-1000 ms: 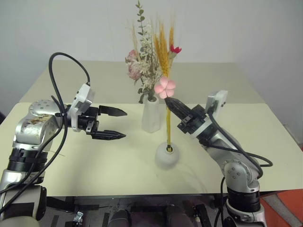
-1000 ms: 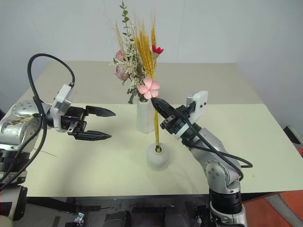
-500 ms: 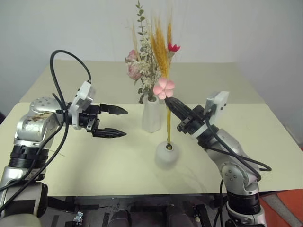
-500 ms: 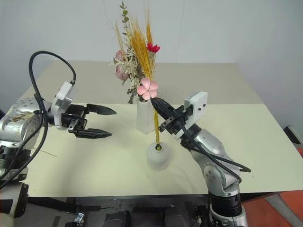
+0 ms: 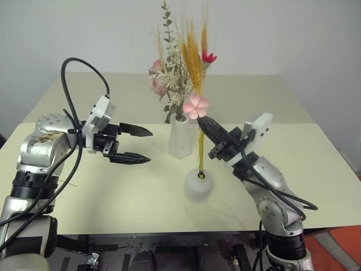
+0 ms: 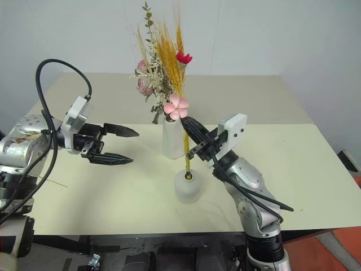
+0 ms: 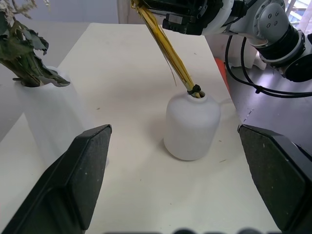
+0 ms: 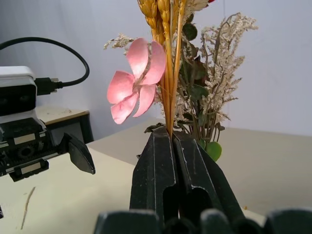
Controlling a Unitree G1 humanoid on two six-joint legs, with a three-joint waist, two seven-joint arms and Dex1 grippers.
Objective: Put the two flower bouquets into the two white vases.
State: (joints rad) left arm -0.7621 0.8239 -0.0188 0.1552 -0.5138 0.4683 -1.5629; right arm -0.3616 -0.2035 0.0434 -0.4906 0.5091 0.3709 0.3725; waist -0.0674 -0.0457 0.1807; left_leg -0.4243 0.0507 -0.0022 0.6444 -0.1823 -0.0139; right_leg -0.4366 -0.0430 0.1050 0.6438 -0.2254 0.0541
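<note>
A slim bunch of yellow wheat stalks (image 5: 200, 149) with a pink blossom (image 5: 196, 105) and a red one stands with its stem ends in the hole of the short squat white vase (image 5: 198, 186). My right gripper (image 5: 204, 122) is shut on the stalks just below the pink blossom (image 8: 134, 80). The bushy bouquet (image 5: 167, 79) of pink roses and green leaves stands in the tall white vase (image 5: 180, 138), just behind. My left gripper (image 5: 150, 147) hangs open and holds nothing, to the left of the tall vase and above the table. Its wrist view shows both the squat vase (image 7: 191, 127) and the tall vase (image 7: 48, 117).
The vases stand on a cream table (image 5: 130, 192) whose front edge runs close below the squat vase. A second, paler table (image 5: 248, 96) adjoins behind. A thin loose stalk scrap (image 6: 53, 182) lies near the left edge.
My right wrist has rolled a little with the stalks still gripped, and its forearm has shifted. The left gripper has stayed open in place.
</note>
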